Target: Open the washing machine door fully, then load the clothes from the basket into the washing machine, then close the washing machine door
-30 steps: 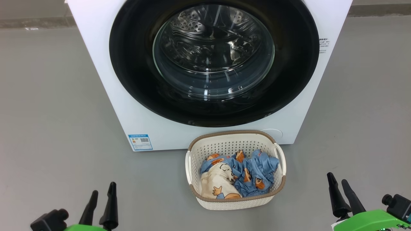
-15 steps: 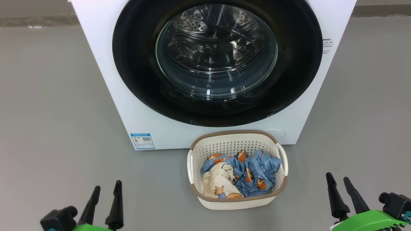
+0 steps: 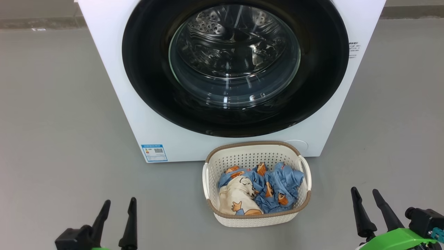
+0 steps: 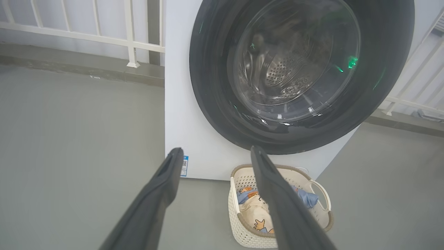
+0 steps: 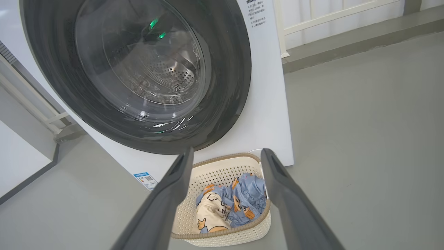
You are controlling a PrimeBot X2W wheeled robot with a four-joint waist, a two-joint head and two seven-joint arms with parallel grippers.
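While the washing machine door [image 3: 145, 69] sits shut, my left pincer [image 3: 119, 200] edges inward — it and the right pincer [image 3: 364, 189] gape empty, opening not yet begun.

A smooth matte grey floor [image 3: 52, 121] carries two things. A big white front-loading washing machine [image 3: 111, 76] stands on it, with a small blue label [image 3: 154, 153] low on its front. A cream-white perforated plastic laundry basket [image 3: 255, 219] with a brown woven-look rim sits on the floor just before the machine's front; whether they touch cannot be told. A darker grey kerb [image 3: 34, 21] borders the floor behind.
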